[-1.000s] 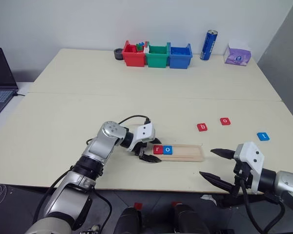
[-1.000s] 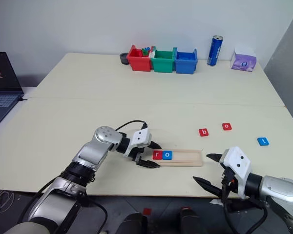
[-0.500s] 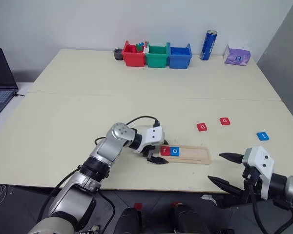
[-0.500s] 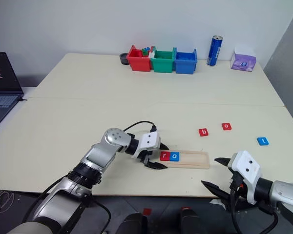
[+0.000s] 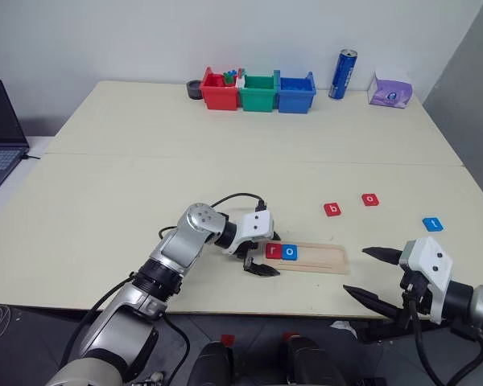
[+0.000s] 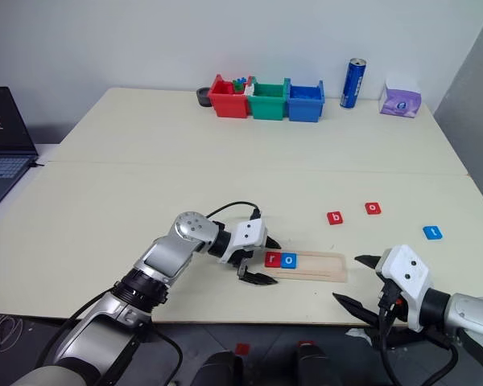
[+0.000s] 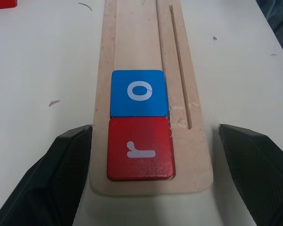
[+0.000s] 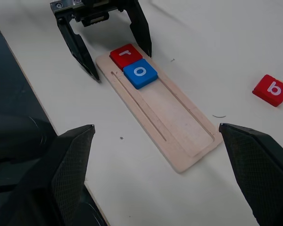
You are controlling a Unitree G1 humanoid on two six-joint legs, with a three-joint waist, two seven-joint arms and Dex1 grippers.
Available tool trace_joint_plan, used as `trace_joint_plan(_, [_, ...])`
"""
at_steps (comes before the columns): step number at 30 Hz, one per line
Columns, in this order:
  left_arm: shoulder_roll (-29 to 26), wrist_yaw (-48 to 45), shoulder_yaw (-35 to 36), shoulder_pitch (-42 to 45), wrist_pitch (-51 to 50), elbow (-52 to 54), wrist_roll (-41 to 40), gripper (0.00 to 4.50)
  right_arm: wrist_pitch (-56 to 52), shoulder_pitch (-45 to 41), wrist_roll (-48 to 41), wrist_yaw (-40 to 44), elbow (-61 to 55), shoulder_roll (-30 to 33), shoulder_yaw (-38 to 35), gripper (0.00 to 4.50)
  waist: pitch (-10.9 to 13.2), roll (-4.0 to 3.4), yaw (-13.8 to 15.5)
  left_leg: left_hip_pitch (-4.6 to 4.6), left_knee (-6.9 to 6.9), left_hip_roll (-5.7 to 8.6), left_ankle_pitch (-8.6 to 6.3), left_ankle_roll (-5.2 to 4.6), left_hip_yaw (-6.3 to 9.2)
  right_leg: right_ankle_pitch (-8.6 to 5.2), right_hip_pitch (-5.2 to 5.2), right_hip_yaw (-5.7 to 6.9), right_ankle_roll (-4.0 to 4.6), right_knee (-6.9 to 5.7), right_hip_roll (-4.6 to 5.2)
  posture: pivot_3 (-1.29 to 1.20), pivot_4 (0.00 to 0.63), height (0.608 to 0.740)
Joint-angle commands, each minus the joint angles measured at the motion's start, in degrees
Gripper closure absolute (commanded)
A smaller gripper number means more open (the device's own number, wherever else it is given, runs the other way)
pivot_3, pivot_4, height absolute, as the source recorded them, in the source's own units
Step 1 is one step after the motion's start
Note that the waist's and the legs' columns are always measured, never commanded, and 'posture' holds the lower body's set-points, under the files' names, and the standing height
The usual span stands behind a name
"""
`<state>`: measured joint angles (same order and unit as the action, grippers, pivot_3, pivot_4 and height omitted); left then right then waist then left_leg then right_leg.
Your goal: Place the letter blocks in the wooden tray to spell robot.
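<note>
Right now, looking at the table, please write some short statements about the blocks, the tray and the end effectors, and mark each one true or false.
1. The wooden tray holds two blocks, red r then blue o. True.
2. The red b block lies in the tray. False: it lies on the table, beyond the tray.
3. The left end effector is open, its fingers on either side of the tray's end. True.
4. The right end effector grips the blue t block. False: it is open and holds nothing; the t lies on the table.
5. The second red o block lies beside the b. True.
</note>
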<state>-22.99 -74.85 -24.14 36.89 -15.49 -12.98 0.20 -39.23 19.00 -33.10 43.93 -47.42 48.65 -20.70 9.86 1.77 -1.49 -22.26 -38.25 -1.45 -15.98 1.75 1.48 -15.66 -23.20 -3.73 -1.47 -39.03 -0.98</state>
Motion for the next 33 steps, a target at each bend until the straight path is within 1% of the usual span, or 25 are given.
trace_joint_plan(1, [-1.47,0.06,4.05,0.96,-3.51,4.05,-3.84,0.07,-0.4,-2.98,-2.98,0.22,0.52,0.03,-1.09,0.0,0.01,0.01,-0.01,0.0,0.0,0.0,0.0,0.0,0.01,0.0,0.0,0.01,0.0,0.0,0.0,0.0,0.15,0.74])
trace_joint_plan(4, [-3.61,1.25,7.62,1.14,-7.26,5.28,-6.49,0.07,-0.97,-6.92,-4.3,-0.46,2.64,-0.46,0.38,0.0,0.02,0.03,-0.4,0.05,-0.01,-0.03,0.0,0.0,-0.02,0.01,-0.01,-0.05,0.02,-0.02,-0.05,0.0,0.15,0.74])
trace_joint_plan(7, [-6.15,2.85,10.75,0.01,-9.81,6.96,-8.21,0.07,-0.74,-11.79,-3.26,-1.69,5.63,-1.47,4.29,0.0,0.02,0.02,-0.39,0.15,0.01,-0.04,0.0,0.0,-0.02,0.01,0.0,-0.09,0.02,-0.03,-0.17,0.0,0.15,0.74])
trace_joint_plan(10, [-9.68,3.57,13.96,-2.97,-12.48,10.37,-10.43,0.07,-1.24,-19.31,2.14,-7.03,10.68,-3.96,11.13,0.0,0.02,0.01,-0.43,0.16,0.04,-0.07,0.0,0.0,-0.04,0.01,0.0,-0.09,0.03,-0.02,-0.21,0.0,0.15,0.74])
trace_joint_plan(13, [-12.64,4.47,17.11,-7.15,-13.91,13.39,-12.51,0.07,-4.3,-27.76,7.97,-15.34,17.31,-9.0,17.34,0.0,0.03,0.0,-0.68,0.26,0.09,-0.17,0.0,0.01,-0.02,0.05,-0.02,-0.27,0.1,-0.05,-0.2,0.0,0.15,0.74])
trace_joint_plan(17, [-15.67,5.6,20.82,-13.95,-13.66,17.98,-15.1,0.07,-8.63,-35.85,12.34,-24.5,25.87,-17.92,20.95,0.0,0.03,-0.01,-0.39,0.22,0.13,-0.22,0.01,0.01,-0.01,0.17,-0.08,-0.26,0.31,-0.04,-0.1,0.0,0.15,0.74])
trace_joint_plan(20, [-16.54,6.45,22.41,-17.13,-14.5,21.44,-17.37,0.07,-9.34,-38.42,15.18,-28.08,30.04,-22.25,22.61,0.0,0.06,-0.05,-0.05,0.13,0.17,-0.18,0.01,0.01,-0.01,0.17,-0.12,-0.26,0.32,-0.03,0.04,0.0,0.15,0.74])
trace_joint_plan(23, [-16.97,6.88,23.44,-18.85,-15.44,24.16,-19.84,0.07,-8.64,-39.87,17.99,-30.43,33.83,-24.87,23.56,0.0,0.05,-0.05,0.23,-0.1,0.11,-0.1,0.01,0.01,0.01,0.17,-0.16,-0.19,0.32,0.03,0.12,0.0,0.15,0.74])
trace_joint_plan(28, [-18.12,6.67,23.76,-21.25,-13.31,26.41,-21.15,0.07,-6.81,-40.66,22.1,-32.82,37.9,-26.28,24.01,0.0,0.04,-0.07,-0.17,-0.13,0.11,-0.1,0.0,0.01,-0.02,0.18,-0.23,-0.15,0.32,0.01,0.12,0.0,0.15,0.74])
trace_joint_plan(33, [-18.65,6.38,23.34,-23.12,-8.9,25.04,-20.55,0.07,-6.77,-40.76,22.21,-32.97,37.14,-27.9,22.5,0.0,0.05,-0.09,-0.35,-0.09,0.15,-0.18,0.0,0.01,-0.02,0.18,-0.24,-0.16,0.33,-0.02,0.06,0.0,0.15,0.74])
